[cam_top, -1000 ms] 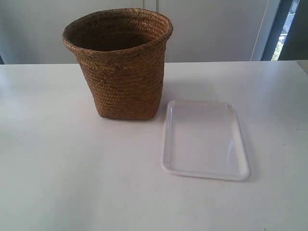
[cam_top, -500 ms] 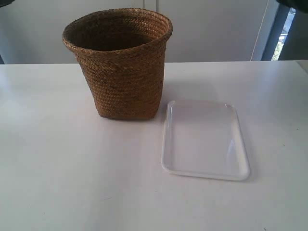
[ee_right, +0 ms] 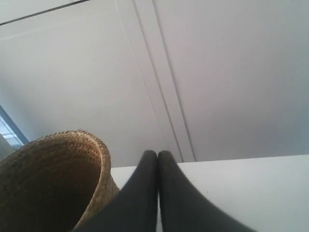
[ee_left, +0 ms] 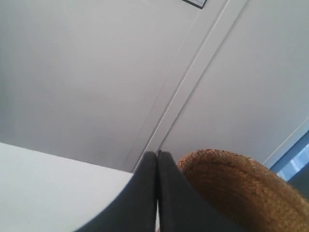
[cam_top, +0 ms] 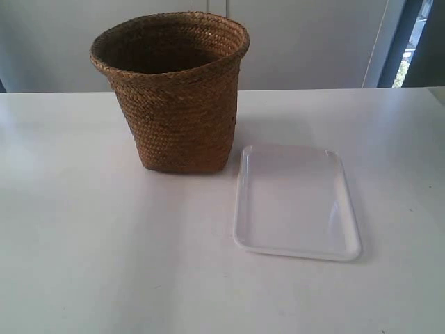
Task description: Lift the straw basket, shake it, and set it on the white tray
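The straw basket (cam_top: 174, 97) stands upright on the white table, brown and woven, with a flared rim and a dark inside. The white tray (cam_top: 297, 202) lies flat on the table just beside the basket's base, with nothing on it. No arm shows in the exterior view. In the left wrist view my left gripper (ee_left: 157, 153) is shut and holds nothing, and the basket's rim (ee_left: 236, 186) is close beside it. In the right wrist view my right gripper (ee_right: 158, 153) is shut too, with nothing held, and the basket (ee_right: 53, 179) is beside it.
The white table (cam_top: 104, 264) stretches wide in front of the basket and the tray. A pale panelled wall (cam_top: 306, 42) stands behind the table. A window strip (cam_top: 417, 35) shows at the far corner.
Dark shapes that showed at the upper corners of the exterior view half a second ago are gone. The basket and the tray have not moved.
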Robot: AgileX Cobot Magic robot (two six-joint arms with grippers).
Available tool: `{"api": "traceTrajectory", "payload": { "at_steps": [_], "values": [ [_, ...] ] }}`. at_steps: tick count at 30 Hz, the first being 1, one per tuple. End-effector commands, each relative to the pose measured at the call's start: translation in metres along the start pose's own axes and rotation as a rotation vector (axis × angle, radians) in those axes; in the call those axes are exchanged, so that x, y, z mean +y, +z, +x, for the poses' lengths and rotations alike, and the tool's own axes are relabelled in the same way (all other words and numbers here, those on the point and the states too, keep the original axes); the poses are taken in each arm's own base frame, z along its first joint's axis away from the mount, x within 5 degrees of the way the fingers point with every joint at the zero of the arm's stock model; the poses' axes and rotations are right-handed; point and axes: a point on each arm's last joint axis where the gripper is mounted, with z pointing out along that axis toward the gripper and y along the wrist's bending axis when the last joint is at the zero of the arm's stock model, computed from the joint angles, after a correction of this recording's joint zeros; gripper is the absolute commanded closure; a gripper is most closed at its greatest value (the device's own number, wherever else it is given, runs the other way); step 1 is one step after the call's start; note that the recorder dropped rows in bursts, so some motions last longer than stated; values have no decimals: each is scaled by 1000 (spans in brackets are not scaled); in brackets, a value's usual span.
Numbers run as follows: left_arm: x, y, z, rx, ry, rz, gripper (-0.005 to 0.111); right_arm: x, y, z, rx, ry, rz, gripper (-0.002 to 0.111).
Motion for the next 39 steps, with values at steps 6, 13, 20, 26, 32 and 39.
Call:
{"api": "traceTrajectory", "payload": {
  "at_steps": [6,13,20,26,32,39],
  "values": [
    [-8,78,12,341,86,178,107,-16,73,1,223,26,24,78],
    [0,103,25,417,156,158,107,-31,101,18,353,29,53,57],
    [7,111,41,497,140,165,65,-21,124,35,424,188,-80,42],
    [5,113,41,490,83,185,56,-12,121,23,417,215,-131,37],
    [6,120,52,551,69,203,56,6,126,25,429,219,-181,36],
    [6,120,51,533,58,200,56,24,151,47,468,206,-215,36]
  ]
}}
